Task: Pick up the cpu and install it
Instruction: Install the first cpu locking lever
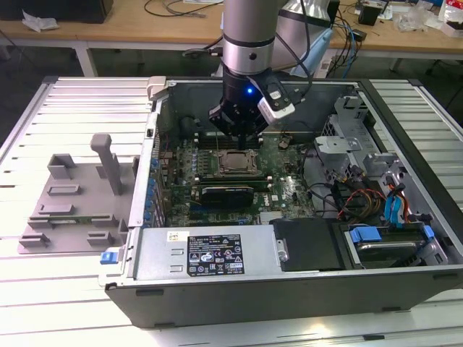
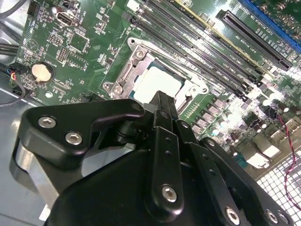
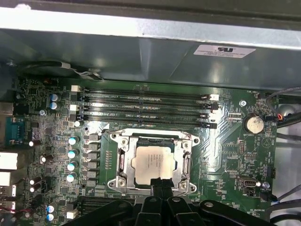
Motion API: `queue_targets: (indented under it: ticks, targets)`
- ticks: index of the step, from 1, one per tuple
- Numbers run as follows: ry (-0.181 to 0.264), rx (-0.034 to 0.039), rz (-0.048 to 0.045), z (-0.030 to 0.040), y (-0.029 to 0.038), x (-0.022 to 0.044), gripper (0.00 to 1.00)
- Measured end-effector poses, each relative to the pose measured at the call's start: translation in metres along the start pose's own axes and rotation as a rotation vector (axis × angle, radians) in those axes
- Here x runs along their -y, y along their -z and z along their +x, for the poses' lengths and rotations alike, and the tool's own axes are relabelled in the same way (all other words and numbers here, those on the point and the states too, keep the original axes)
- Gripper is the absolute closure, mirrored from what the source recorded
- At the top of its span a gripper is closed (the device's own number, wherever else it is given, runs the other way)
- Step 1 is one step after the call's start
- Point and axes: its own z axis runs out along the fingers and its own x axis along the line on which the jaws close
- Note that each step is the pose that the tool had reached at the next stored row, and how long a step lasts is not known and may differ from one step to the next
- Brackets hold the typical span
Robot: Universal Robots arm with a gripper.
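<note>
Silver-grey cpu (image 3: 153, 162) gleaming, its frame (image 3: 121, 160) bright bare steel. The board (image 3: 225, 155) is deep green, speckled with tiny pale parts. Slots (image 3: 146, 106) are black, running in parallel stripes. Gripper (image 3: 160, 181) is matte black, with silver screw heads dotted along it in the second wrist view. Capacitors (image 3: 73, 153) have pale teal tops, and the coin cell (image 3: 255, 125) is shiny silver. In the exterior view the arm (image 1: 248, 40) is silver, the light (image 1: 249, 91) blue. The case (image 1: 148, 253) is grey, the label (image 1: 215, 254) black with white print, the clip (image 1: 108, 256) blue, the wires (image 1: 362, 196) red and orange. The table (image 1: 43, 108) is white, ribbed in stripes.
</note>
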Motion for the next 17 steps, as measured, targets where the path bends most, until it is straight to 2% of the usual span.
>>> queue_targets:
  ticks: [5, 6, 7, 12, 13, 17]
  targets:
    - [0.0, 0.0001, -0.0023, 0.0, 0.0, -0.0001, 0.89]
    - [0.0, 0.0001, -0.0024, -0.0001, 0.0028, -0.0001, 0.89]
    - [0.0, 0.0, -0.0024, -0.0002, 0.0086, 0.0, 0.89]
    - [0.0, 0.0, -0.0023, -0.0007, 0.0239, 0.0001, 0.89]
    - [0.0, 0.0002, -0.0026, -0.0008, 0.0259, 0.0001, 0.89]
    - [0.0, 0.0001, -0.0024, 0.0001, 0.0261, 0.0001, 0.89]
